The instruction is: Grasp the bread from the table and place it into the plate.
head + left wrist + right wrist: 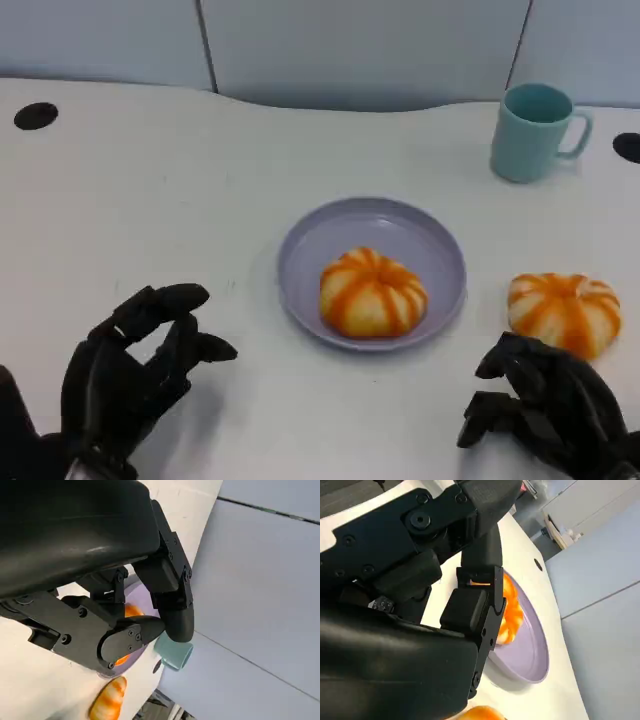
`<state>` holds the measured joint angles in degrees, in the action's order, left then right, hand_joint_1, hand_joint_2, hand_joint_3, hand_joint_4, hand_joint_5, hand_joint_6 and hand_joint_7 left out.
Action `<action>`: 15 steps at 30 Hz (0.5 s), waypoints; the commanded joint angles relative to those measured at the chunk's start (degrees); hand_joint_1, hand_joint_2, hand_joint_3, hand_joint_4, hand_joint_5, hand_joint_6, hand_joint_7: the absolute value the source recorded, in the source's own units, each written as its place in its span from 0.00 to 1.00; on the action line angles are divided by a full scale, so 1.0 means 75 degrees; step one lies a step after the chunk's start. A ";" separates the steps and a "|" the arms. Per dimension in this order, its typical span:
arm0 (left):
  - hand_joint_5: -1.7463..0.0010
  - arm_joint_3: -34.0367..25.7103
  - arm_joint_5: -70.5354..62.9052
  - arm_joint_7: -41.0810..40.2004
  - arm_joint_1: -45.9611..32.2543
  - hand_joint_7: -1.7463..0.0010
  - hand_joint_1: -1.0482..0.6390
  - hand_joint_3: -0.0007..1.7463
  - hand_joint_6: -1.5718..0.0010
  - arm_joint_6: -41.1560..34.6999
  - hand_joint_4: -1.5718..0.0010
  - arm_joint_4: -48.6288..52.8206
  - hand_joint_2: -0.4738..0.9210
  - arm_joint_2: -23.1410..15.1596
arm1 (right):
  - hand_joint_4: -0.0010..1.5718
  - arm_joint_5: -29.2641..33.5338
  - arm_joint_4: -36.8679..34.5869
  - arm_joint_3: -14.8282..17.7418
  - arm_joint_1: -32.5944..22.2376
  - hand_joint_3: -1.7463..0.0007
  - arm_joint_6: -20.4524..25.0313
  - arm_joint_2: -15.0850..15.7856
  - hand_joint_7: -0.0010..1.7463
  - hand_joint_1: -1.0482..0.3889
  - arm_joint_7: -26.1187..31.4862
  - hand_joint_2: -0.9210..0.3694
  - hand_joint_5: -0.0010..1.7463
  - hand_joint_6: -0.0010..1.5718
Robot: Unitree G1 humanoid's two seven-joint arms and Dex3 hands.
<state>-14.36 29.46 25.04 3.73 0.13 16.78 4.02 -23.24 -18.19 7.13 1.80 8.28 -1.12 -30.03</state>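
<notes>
Left hand point(130, 375): being held over the near-left tabletop point(150, 200), fingers spread, nothing gripped. Right hand point(545, 410): being held just on the near side of the loose bread point(565, 312), fingers curled apart, nothing gripped; contact cannot be told. Plate point(300, 250): being occupied by a second bread point(372, 292). Mug point(535, 130): being kept far right, well apart.

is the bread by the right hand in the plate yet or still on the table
On the table. That bread lies on the white tabletop to the right of the purple plate, apart from its rim, just ahead of the right hand. Another bread sits in the plate.
</notes>
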 commanded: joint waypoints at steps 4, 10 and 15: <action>0.18 -0.0138 0.0072 -0.0286 -0.0227 0.33 0.53 0.61 0.53 -0.0099 0.49 -0.0132 0.74 0.0045 | 0.93 -0.0026 -0.0106 0.0141 0.0113 1.00 -0.0074 0.0194 0.46 0.13 -0.0036 0.11 0.45 0.80; 0.15 -0.0147 -0.0025 -0.0415 -0.0156 0.27 0.52 0.58 0.54 -0.0024 0.49 0.0034 0.74 0.0090 | 0.92 -0.0061 -0.0294 0.0225 0.0232 1.00 -0.0127 0.0278 0.47 0.13 -0.0136 0.10 0.44 0.78; 0.13 -0.0155 -0.0094 -0.0484 -0.0067 0.28 0.51 0.54 0.53 0.0035 0.50 0.0229 0.76 0.0080 | 0.91 -0.0033 -0.0482 0.0260 0.0311 1.00 -0.0275 0.0333 0.48 0.13 -0.0185 0.10 0.45 0.79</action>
<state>-15.15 29.29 22.21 2.62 -0.36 17.67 5.21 -23.22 -21.04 8.19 3.33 7.02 0.35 -30.96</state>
